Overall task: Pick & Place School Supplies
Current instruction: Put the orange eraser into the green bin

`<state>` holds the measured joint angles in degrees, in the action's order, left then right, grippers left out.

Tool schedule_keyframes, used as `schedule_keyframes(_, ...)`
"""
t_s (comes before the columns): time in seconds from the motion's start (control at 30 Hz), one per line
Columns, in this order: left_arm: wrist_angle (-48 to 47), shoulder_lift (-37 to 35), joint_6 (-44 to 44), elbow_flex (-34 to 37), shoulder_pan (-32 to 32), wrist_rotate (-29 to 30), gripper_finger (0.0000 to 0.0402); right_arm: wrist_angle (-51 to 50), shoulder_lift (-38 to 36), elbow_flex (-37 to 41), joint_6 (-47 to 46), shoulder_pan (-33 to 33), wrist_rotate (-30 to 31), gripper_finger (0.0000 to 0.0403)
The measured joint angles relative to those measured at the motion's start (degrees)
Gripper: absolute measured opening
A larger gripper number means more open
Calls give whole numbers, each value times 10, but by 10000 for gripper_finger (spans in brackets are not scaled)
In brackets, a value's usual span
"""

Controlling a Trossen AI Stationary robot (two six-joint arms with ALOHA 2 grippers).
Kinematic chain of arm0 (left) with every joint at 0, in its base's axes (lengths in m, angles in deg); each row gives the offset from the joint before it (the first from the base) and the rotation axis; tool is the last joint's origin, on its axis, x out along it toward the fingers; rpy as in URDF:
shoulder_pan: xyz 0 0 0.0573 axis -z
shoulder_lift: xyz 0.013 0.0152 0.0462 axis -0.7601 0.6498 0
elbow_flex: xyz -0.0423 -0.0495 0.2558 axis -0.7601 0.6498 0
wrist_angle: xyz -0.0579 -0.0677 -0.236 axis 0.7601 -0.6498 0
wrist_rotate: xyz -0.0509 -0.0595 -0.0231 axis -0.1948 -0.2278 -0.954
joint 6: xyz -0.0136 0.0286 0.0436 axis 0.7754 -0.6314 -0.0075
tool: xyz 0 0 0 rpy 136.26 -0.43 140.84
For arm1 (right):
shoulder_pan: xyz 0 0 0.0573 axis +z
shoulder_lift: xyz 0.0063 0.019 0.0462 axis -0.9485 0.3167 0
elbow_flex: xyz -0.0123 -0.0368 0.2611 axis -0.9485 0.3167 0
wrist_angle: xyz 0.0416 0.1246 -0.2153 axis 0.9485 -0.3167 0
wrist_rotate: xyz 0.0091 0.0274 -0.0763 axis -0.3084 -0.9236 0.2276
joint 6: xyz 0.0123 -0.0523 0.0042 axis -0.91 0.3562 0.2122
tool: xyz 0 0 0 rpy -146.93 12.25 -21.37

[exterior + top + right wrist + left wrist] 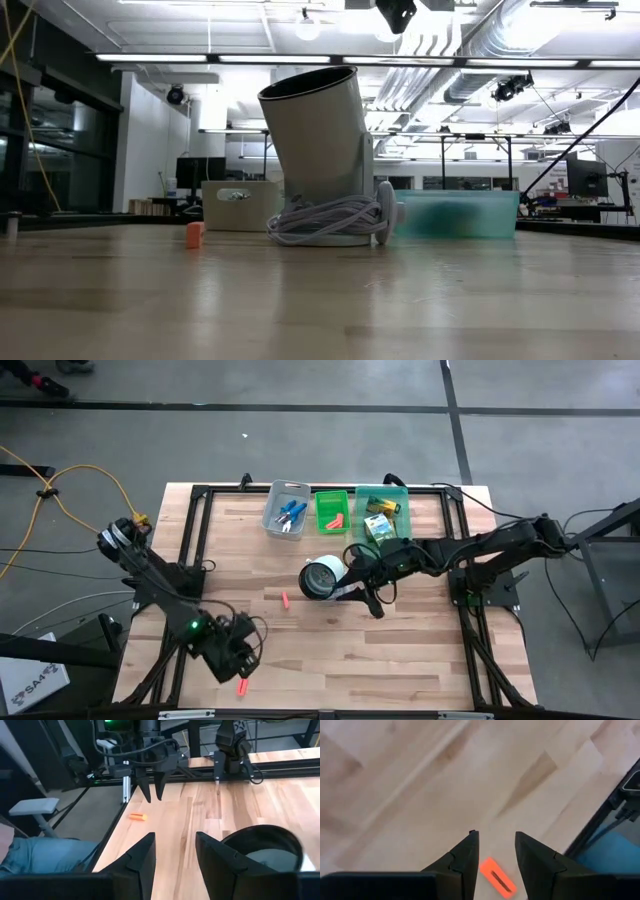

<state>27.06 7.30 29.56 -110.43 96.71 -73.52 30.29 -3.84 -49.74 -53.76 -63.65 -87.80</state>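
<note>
1. Left tool (240,660) is down at the near-left corner of the wooden surface (420,650), hanging right above a red-pink stub (241,685) that lies near the edge. In the left wrist view the stub (496,878) sits between the two fingers, fingers spread apart, nothing gripped. The right wrist view shows the same left tool (152,790) above the boards with the stub (138,817) lying just beside it.
2. Right tool (372,598) is mid-surface, just beside the round white object with a dark face (322,577). Its fingers are parted with nothing between them.
3. Another red-pink stub (284,600) lies loose on the surface left of that white thing. Low view shows it (194,235) too.
4. At the far edge: grey bin (287,490) with blue-handled scissors (291,515), green bin (320,510) with stubs, teal bin (398,495) with crayon boxes (381,518).
</note>
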Motion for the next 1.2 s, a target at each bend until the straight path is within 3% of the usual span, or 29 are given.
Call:
schedule_keyframes(0.37,-1,70,225,-39,84,-13,121,-16,0,0,0,36,0,128)
schedule_keyframes(0.87,33,118,279,-55,84,-13,121,-38,1,0,0,53,-1,128)
schedule_keyframes(1.2,28,158,371,-55,111,-38,121,-63,1,0,0,53,-2,128)
